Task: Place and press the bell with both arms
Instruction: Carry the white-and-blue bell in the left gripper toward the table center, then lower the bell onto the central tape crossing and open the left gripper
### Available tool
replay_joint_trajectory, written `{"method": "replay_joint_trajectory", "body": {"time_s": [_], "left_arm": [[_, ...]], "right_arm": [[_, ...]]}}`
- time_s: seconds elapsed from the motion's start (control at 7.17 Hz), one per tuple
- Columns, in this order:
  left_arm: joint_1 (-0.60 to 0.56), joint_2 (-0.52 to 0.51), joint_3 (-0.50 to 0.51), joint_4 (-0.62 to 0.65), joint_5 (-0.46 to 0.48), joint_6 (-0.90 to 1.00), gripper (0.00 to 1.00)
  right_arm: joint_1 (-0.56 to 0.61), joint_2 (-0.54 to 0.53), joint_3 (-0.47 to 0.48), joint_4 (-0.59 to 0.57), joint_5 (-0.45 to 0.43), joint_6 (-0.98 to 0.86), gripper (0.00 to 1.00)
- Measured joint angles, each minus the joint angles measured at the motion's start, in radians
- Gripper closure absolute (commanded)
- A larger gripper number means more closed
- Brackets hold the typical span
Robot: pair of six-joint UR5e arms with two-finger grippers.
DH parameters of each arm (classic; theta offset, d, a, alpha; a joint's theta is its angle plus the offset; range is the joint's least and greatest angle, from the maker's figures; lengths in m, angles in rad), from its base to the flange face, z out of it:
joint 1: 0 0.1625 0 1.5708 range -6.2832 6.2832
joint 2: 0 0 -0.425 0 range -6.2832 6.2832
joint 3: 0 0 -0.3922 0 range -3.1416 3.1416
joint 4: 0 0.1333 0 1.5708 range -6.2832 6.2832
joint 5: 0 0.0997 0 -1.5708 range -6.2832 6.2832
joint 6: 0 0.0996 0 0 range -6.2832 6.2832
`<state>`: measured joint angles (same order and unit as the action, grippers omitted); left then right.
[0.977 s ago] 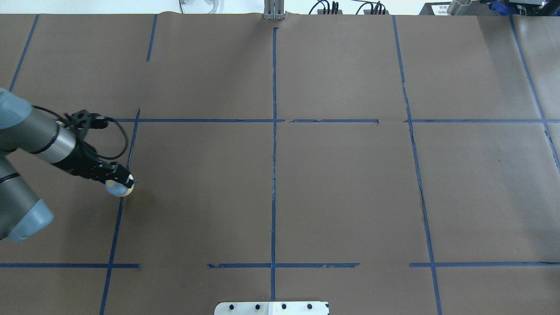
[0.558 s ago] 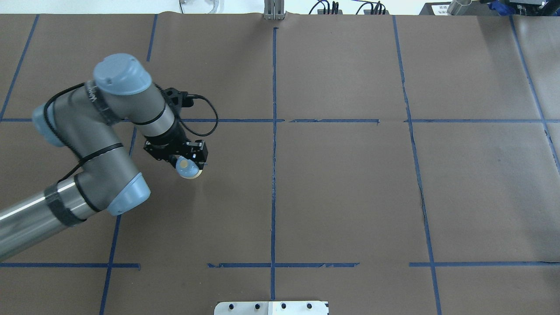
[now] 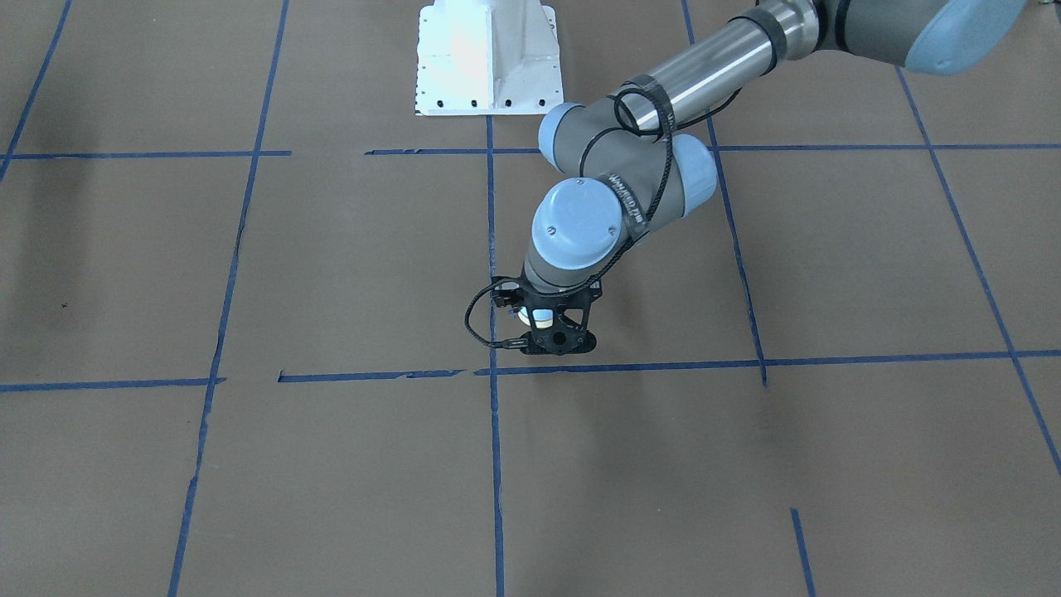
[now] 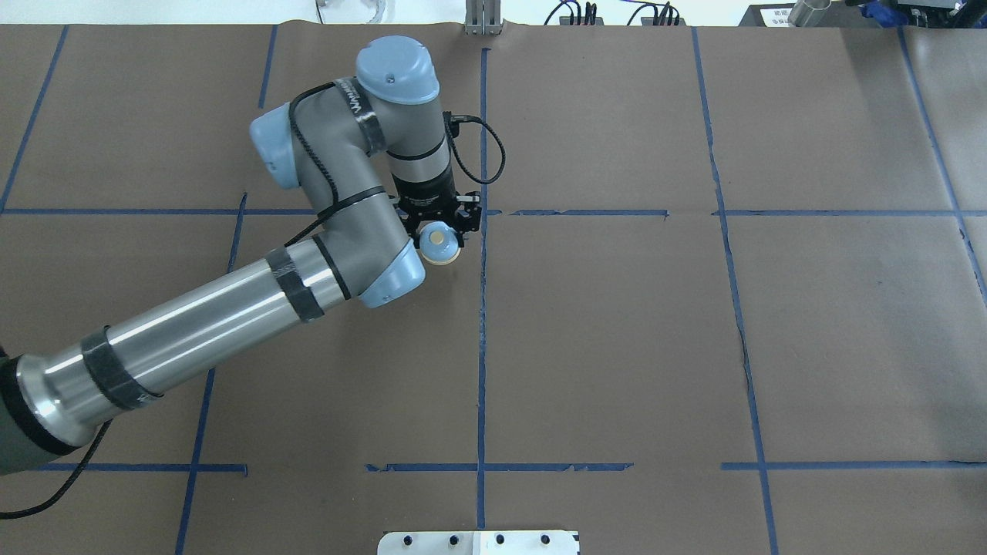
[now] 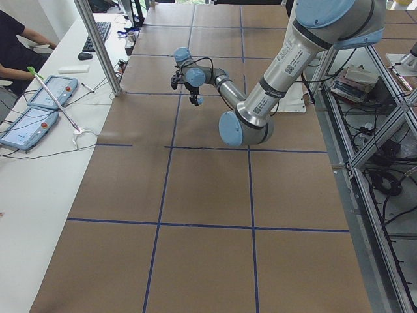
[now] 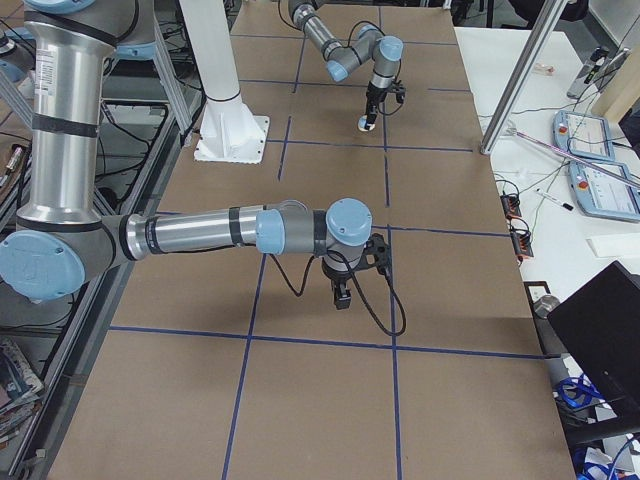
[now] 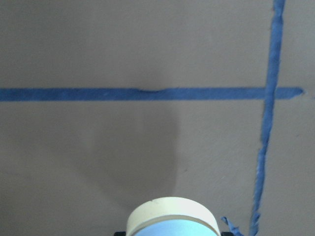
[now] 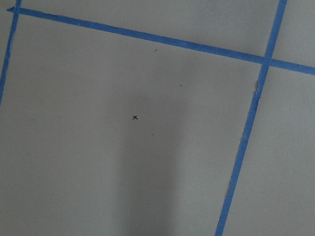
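The light blue bell [image 4: 439, 243] with its cream button and rim is held in my left gripper [image 4: 442, 233], which is shut on it just left of the centre tape line, near a tape crossing. The bell seems to hang slightly above the brown paper. It also shows in the front view [image 3: 541, 318] under the gripper [image 3: 550, 330], and at the bottom edge of the left wrist view [image 7: 172, 219]. My right gripper [image 6: 342, 296] shows only in the exterior right view, low over the table and away from the bell; I cannot tell whether it is open or shut.
The table is covered with brown paper marked with blue tape lines [image 4: 483, 331]. The white pedestal [image 3: 487, 58] stands at the robot's side. An operators' desk with tablets [image 5: 40, 98] and a metal post [image 5: 98, 45] runs along the far edge.
My left arm has swung right and away from the robot, carrying the bell from the table's left side to just left of the centre line.
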<state>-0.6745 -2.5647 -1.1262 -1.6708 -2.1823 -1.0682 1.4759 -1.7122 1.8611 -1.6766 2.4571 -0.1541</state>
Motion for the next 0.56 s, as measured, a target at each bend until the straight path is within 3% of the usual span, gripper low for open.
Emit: {"method": "replay_joint_trajectory", "body": {"time_s": [0.56], "left_arm": [[0.041,-0.128,0.196,-0.092,0.085,-0.087,0.70]], "right_arm": [[-0.020,0.024,0.000,0.000,0.000,0.002,0.00]]}}
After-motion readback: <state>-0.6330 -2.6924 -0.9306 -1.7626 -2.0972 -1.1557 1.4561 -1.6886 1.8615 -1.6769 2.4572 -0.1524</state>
